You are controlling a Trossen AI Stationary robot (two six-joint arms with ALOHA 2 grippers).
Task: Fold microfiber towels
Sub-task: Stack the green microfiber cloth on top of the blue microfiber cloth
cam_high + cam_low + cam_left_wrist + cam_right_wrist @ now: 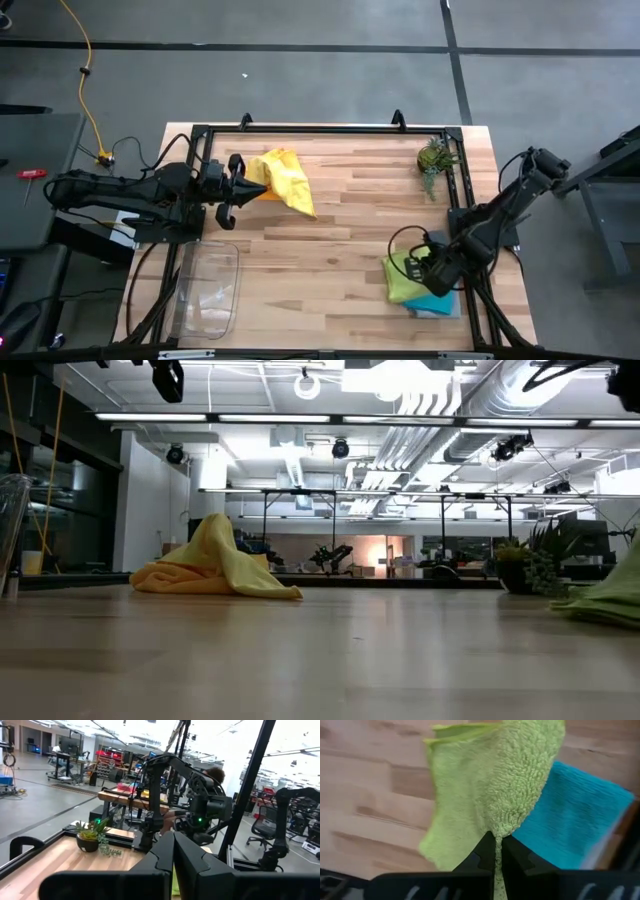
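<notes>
A yellow towel (283, 180) lies crumpled in a heap (215, 565) on the table's far left part. My left gripper (262, 190) is held level, high over the heap's left edge, and is shut with nothing between its fingers (174, 836). At the near right, my right gripper (420, 268) points down and is shut on a lime green towel (400, 278). This towel partly covers a teal blue towel (437, 303) that lies flat by the table's right edge. My right gripper pinches a bunched part of the lime green towel (497, 827) between its two fingers, coming from above and pointing down. The cloth spreads out slack below the fingers. Its lower part (600, 605) rests on the table and over the teal blue towel (575, 815).
A small potted plant (434, 160) stands at the far right corner. A clear plastic tray (210, 290) sits at the near left. A black frame (320, 129) runs along the table's edges. Bare wood lies between the two arms.
</notes>
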